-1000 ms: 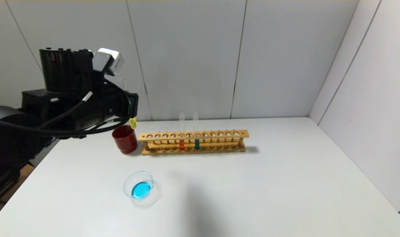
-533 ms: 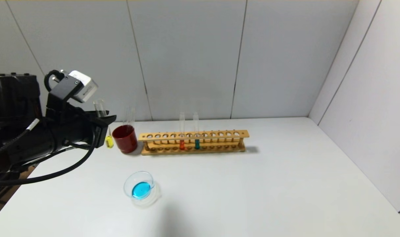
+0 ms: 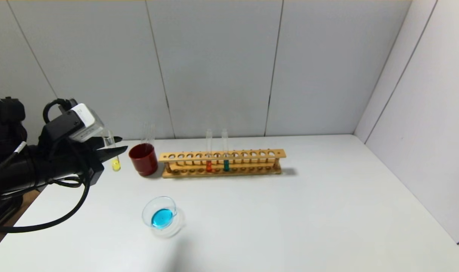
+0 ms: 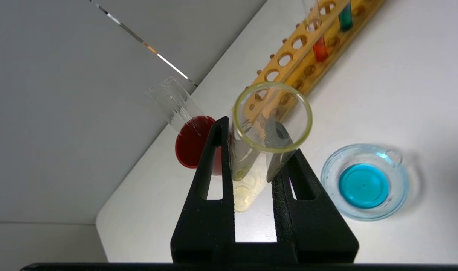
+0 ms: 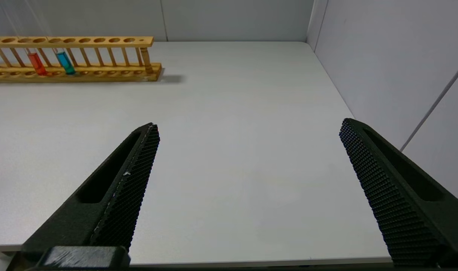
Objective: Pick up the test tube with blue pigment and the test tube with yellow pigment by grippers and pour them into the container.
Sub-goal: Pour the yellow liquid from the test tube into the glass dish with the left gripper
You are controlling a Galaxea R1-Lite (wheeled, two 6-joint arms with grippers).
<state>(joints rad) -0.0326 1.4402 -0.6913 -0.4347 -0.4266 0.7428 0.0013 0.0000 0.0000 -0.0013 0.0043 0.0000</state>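
My left gripper (image 3: 114, 146) is shut on the test tube with yellow pigment (image 3: 115, 164) and holds it almost upright above the table, just left of the red cup. In the left wrist view the black fingers (image 4: 214, 158) clamp the tube (image 4: 248, 177) on both sides, with pale yellow liquid at its bottom. The container (image 3: 147, 211), a clear glass dish, sits nearer the front and holds blue liquid; it also shows in the left wrist view (image 4: 328, 177). No tube with blue liquid shows. My right gripper (image 5: 248, 124) is open and empty over the right table.
A dark-red cup (image 3: 143, 159) holds two empty clear tubes (image 3: 148, 132). The wooden rack (image 3: 252, 155) to the right of it carries an orange-red tube (image 3: 208, 165) and a dark teal tube (image 3: 225, 165). Walls close the back and right.
My left gripper has moved down and to the left with the yellow tube, from above the red cup to the cup's left side.
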